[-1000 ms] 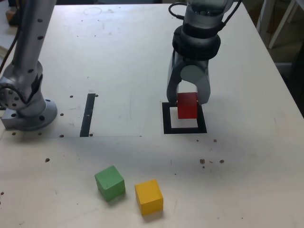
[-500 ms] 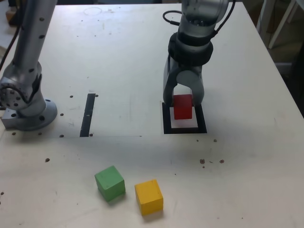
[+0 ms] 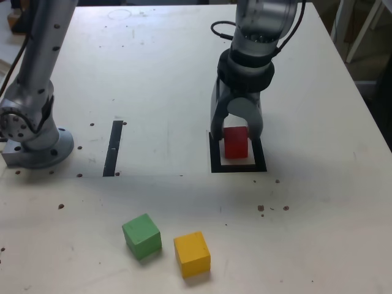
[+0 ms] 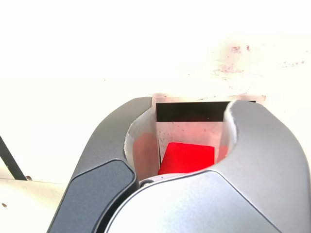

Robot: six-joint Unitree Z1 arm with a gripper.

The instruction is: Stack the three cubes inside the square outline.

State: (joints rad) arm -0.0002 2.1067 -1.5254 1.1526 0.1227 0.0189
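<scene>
"Straddling the red cube (image 3: pixel 236 143), my claw (image 4: pixel 184 133) stands modestly open, its two fingers a little wider than the cube, one on either side."

"Any air beside it?"

"Yes, in the wrist view a thin gap shows between cube and one finger. I can't tell whether the other touches."

"Where's the cube?"

"Within the square outline (image 3: pixel 217 165). Read the exterior view as a clock centred there, twelve at the top: a black band shows beyond the cube at six, with a pale strip between. My fingers cover parts of the frame towards twelve."

"And the others?"

"The yellow cube (image 3: pixel 192 253) sits near seven, the green cube (image 3: pixel 142 236) between seven and eight. A narrow gap parts them, and bare tabletop (image 3: pixel 306 233) surrounds the pair."

"Room to swing?"

"Plenty towards three, out to the table's edge. At nine, open surface runs to the black strip (image 3: pixel 113 149), with my base (image 3: pixel 40 150) beyond it."
</scene>
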